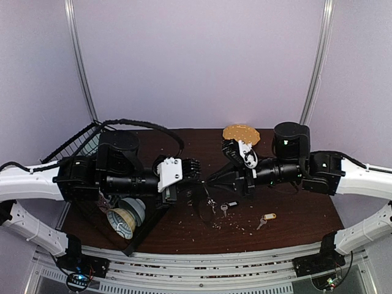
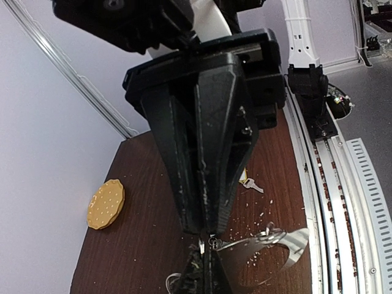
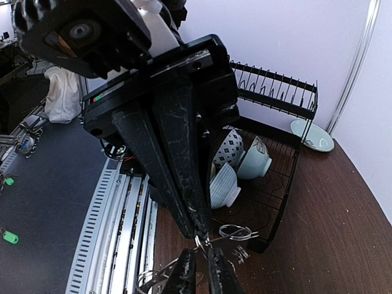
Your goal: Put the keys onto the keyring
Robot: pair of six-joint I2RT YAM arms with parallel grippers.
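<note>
The keyring (image 1: 205,199) hangs as a thin floppy silver loop under the two gripper tips, which meet over the table's middle. In the left wrist view its band (image 2: 293,242) curls to the right and small wire rings sit at the tips. My left gripper (image 2: 205,254) is shut on it. My right gripper (image 3: 203,252) faces it tip to tip, its fingers nearly together on a wire ring (image 3: 237,231) of the keyring. One key (image 1: 225,208) with a black-and-white tag lies just right of the loop. The key with the yellow tag (image 1: 266,218) lies further right, also seen past the right gripper (image 2: 251,185).
A round yellow-tan dotted disc (image 1: 241,133) lies at the table's back. A black wire dish rack (image 3: 275,101) with several bowls (image 3: 236,162) stands on the left side, under my left arm. Crumbs are scattered on the brown table (image 1: 300,208). A pale plate (image 3: 312,135) sits behind the rack.
</note>
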